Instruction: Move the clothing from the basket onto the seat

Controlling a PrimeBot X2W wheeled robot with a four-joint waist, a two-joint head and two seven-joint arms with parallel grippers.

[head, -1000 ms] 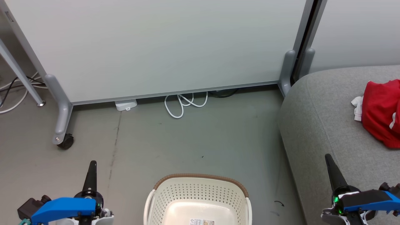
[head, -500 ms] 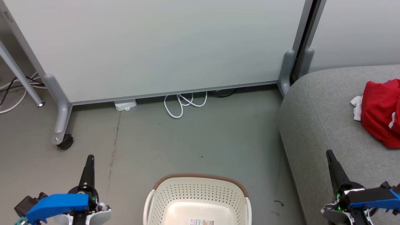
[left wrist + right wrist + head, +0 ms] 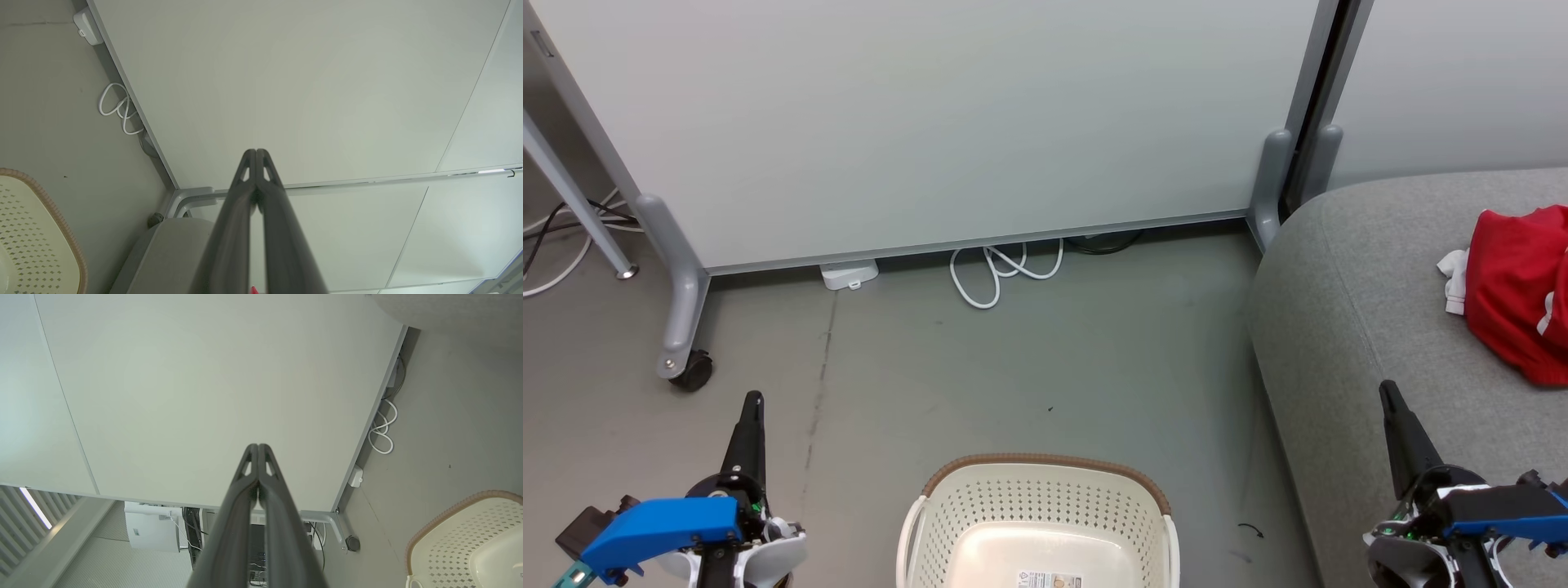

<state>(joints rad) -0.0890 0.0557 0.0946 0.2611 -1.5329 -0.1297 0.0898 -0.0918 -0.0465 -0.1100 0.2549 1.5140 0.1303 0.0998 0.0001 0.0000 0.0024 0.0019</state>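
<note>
Clothing [image 3: 1515, 294] lies on the seat [image 3: 1339, 343] at right, the near basket [image 3: 1045, 462] looks empty, and the left gripper [image 3: 256, 150] and right gripper [image 3: 258, 445] are pressed together, holding nothing.

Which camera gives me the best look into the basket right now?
The head view: the basket sits bottom centre, cut by the frame edge, its far wall and floor visible, bare except for a label. The left wrist view catches a rim corner at lower left; the right wrist view, a corner at lower right.
</note>
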